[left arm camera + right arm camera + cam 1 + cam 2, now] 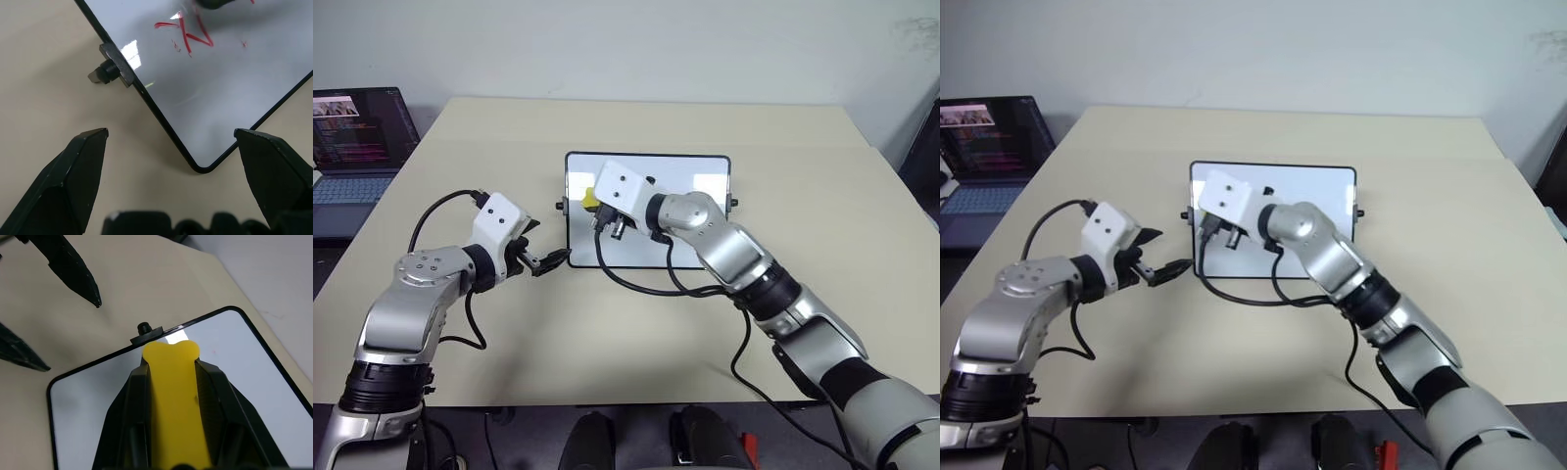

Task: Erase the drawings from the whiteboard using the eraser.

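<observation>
Desk (636, 333): a pale beige top, seen whole from the head views, carrying a small black-framed whiteboard (700, 211) near its middle.
Whiteboard: stands propped up, a small black knob (100, 74) jutting from its left short side; the left wrist view shows that knob close up beside the rounded near corner.
Drawings (188, 32): red crossed marker strokes on the white surface, plain in the left wrist view; in the head views the right arm covers that part of the board.
Eraser (176, 401): a yellow block pinched between the two black fingers of the right claw (171, 363), its tip reaching out past them over the board's left end, close to the knob. From the head views just a sliver of yellow (590, 199) peeks out beside the wrist.
Right claw: closed on the eraser, poised over the left part of the board; whether the eraser touches the surface cannot be told.
Left claw (171, 134): fingers spread wide and holding nothing, at the board's near left corner, above the desk.
Laptop (357, 147): open, screen lit, at the desk's far left edge, well apart from the board.
</observation>
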Available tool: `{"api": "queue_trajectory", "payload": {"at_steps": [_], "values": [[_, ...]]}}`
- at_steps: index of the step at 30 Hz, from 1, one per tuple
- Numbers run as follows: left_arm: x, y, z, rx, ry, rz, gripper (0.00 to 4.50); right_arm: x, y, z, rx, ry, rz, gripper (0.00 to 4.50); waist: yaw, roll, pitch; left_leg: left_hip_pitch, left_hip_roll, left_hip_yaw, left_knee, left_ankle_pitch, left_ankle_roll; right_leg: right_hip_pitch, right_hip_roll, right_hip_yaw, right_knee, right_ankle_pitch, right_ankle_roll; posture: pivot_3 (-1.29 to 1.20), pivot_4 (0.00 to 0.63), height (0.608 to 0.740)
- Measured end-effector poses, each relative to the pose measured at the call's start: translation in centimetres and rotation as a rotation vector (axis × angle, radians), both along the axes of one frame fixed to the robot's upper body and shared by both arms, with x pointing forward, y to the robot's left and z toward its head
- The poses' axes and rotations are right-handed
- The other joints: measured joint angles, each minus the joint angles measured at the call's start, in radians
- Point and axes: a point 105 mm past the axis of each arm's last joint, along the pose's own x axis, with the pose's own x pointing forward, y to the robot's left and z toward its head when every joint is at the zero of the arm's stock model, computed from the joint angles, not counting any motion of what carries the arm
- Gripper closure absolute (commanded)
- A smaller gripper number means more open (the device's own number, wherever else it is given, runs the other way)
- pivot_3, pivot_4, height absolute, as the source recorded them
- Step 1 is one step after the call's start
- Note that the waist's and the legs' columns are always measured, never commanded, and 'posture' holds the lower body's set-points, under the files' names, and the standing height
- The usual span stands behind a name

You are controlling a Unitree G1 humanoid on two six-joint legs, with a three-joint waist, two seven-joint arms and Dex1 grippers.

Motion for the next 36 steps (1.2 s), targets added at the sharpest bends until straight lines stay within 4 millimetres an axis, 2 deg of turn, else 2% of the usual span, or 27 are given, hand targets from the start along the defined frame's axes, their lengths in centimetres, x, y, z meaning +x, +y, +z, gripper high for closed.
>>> {"api": "queue_trajectory", "payload": {"at_steps": [4, 7, 10, 15, 18, 23, 32, 36], "values": [[0.1, -0.1, -0.1, 0.007, -0.001, -0.008, 0.00, 1.2, 0.9, -0.2, -0.053, -0.047, -0.005, 3.52, 0.000, 0.000, 0.000, 0.000, 0.000, 0.000, 0.000, 0.000, 0.000, 0.000, 0.000, 0.000, 0.000, 0.000, 0.000, 0.00, 0.150, 0.740], [0.0, -0.1, -0.3, 0.007, 0.005, -0.014, 0.00, 1.5, 1.6, -1.3, -0.085, -0.032, 0.005, 3.52, 0.000, 0.000, 0.000, 0.000, 0.000, 0.000, 0.000, 0.000, 0.000, 0.000, 0.000, 0.000, 0.000, 0.000, 0.000, 0.00, 0.150, 0.740], [-0.2, -0.1, -0.6, 0.007, 0.016, -0.015, 0.00, 1.9, 1.3, -2.8, -0.138, -0.004, 0.006, 3.52, 0.000, 0.000, 0.000, 0.000, 0.000, 0.000, 0.000, 0.000, 0.000, 0.000, -0.001, 0.000, 0.000, 0.000, 0.000, 0.00, 0.150, 0.740], [-0.3, -0.2, -0.7, 0.008, 0.018, -0.018, 0.00, 1.6, 1.4, -3.6, -0.187, 0.013, 0.055, 3.52, 0.000, 0.000, 0.000, 0.001, 0.000, 0.000, 0.000, 0.000, 0.000, 0.000, -0.001, 0.000, 0.002, 0.000, 0.000, 0.00, 0.150, 0.740], [-0.3, -0.2, -0.8, 0.008, 0.019, -0.020, 0.00, 2.0, 1.7, -3.2, -0.164, 0.023, 0.038, 3.52, 0.000, 0.000, 0.000, 0.001, 0.000, 0.000, 0.000, 0.000, 0.000, 0.000, -0.001, -0.001, 0.003, 0.000, -0.001, 0.00, 0.150, 0.740], [-0.4, -0.6, -0.8, 0.007, 0.016, -0.032, 0.00, 3.4, 0.8, -1.5, -0.086, 0.047, -0.031, 3.52, 0.001, 0.000, 0.000, 0.001, -0.001, -0.001, 0.000, 0.000, 0.000, 0.000, -0.002, -0.001, 0.003, 0.001, -0.001, 0.00, 0.150, 0.740], [-0.4, -1.3, -1.1, -0.002, 0.012, -0.051, 0.00, 2.4, 0.6, -3.4, -0.171, 0.146, 0.047, 3.52, 0.000, 0.000, 0.000, 0.003, -0.001, -0.001, 0.001, 0.000, 0.000, 0.002, -0.002, -0.001, 0.004, 0.001, -0.001, 0.00, 0.150, 0.740], [-0.3, -1.4, -1.2, -0.002, 0.012, -0.053, 0.00, 2.8, 0.7, -2.9, -0.144, 0.115, 0.011, 3.53, 0.001, 0.000, 0.000, 0.003, -0.001, -0.001, 0.001, 0.000, 0.000, 0.001, -0.002, -0.001, 0.006, 0.001, -0.001, 0.00, 0.150, 0.740]]}}
